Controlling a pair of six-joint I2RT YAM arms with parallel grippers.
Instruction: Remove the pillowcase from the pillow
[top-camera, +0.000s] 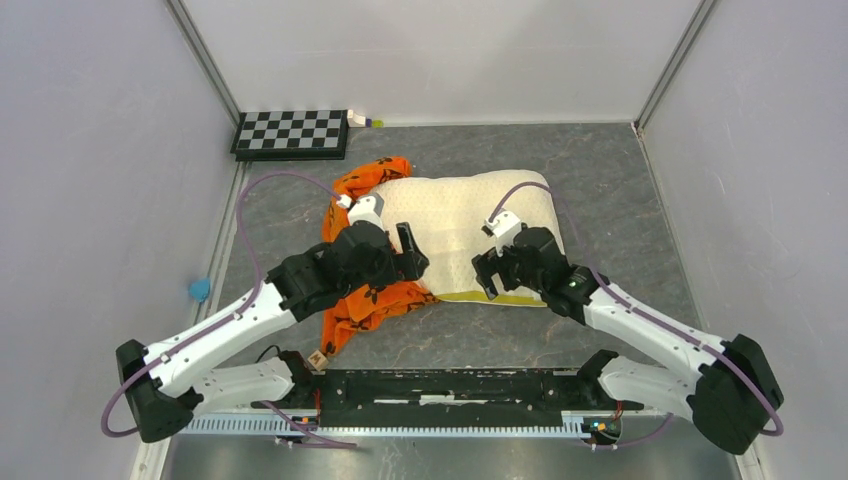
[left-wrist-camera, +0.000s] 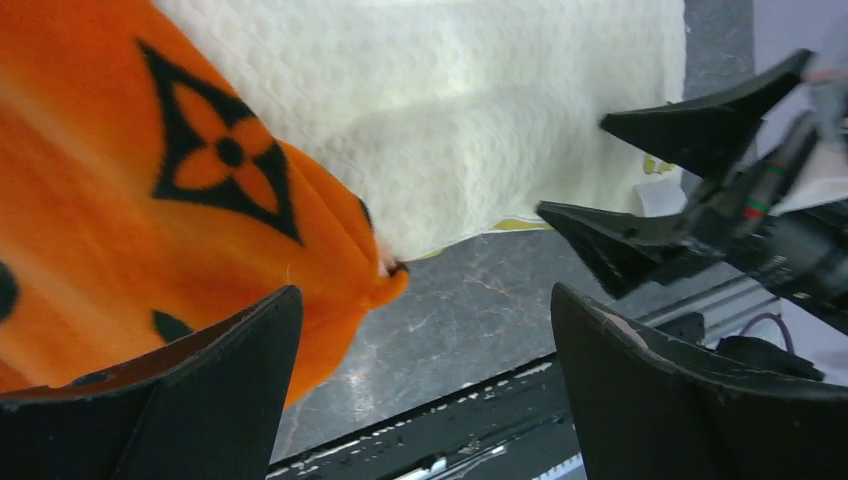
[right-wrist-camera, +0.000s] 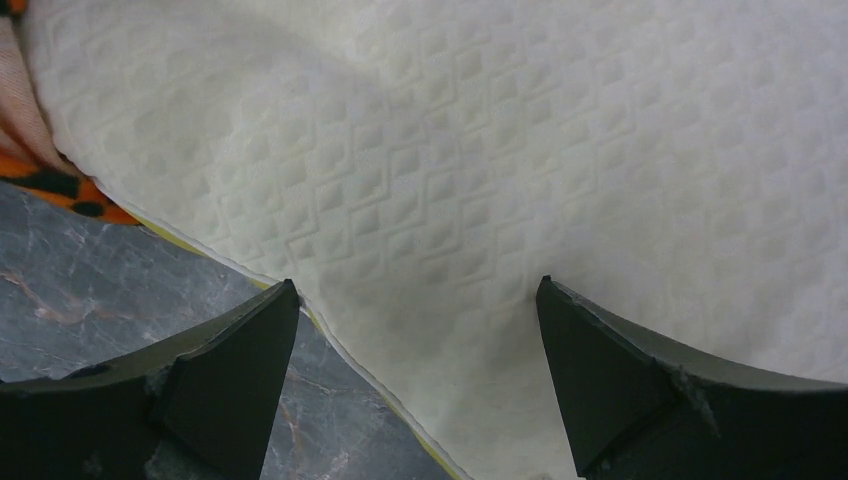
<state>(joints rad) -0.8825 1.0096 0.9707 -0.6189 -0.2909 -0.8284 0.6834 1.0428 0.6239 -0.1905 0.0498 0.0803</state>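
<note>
The cream-white dotted pillow (top-camera: 460, 225) lies mid-table, its yellow-green band along the near edge. The orange pillowcase (top-camera: 375, 300) with black motifs is bunched at the pillow's left end, still around that end. My left gripper (top-camera: 412, 252) is open and empty high above the pillowcase's right edge; in the left wrist view the pillowcase (left-wrist-camera: 150, 190) and pillow (left-wrist-camera: 470, 110) fill the top, my gripper (left-wrist-camera: 425, 300) over bare table. My right gripper (top-camera: 487, 272) is open and empty over the pillow's near edge; its view shows the pillow (right-wrist-camera: 480, 150) between the fingers (right-wrist-camera: 415, 290).
A black-and-white checkerboard (top-camera: 292, 133) lies at the back left with a small bottle beside it. A blue object (top-camera: 200, 289) sits at the left wall. A black rail (top-camera: 450, 385) runs along the near edge. Grey walls close in both sides.
</note>
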